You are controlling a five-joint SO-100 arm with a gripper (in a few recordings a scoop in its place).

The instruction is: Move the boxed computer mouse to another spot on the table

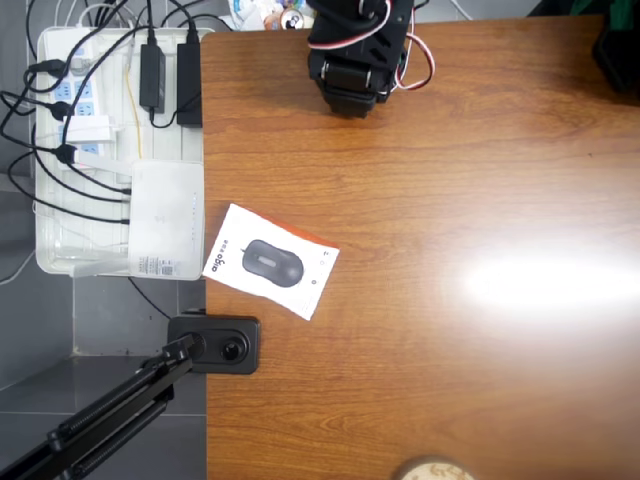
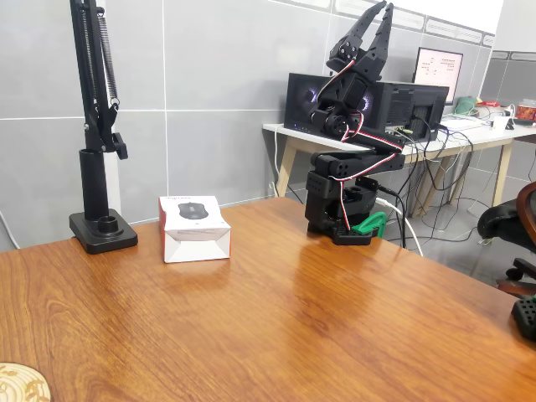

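Claw (image 2: 378,18) raised high in the fixed view, its two black pointed fingers slightly apart and clamped on nothing, well away from the boxed computer mouse (image 2: 193,227). Beneath it, the surface (image 2: 293,327) is a broad glossy tabletop of reddish-brown wood grain. Left of the box in the overhead view sits a white plastic tray (image 1: 50,255) of power strips and black cables. The flat white rectangular box (image 1: 270,261), with a dark mouse pictured on top and an orange-red side, lies near the surface's edge beside a black round-cornered stand base (image 1: 215,344).
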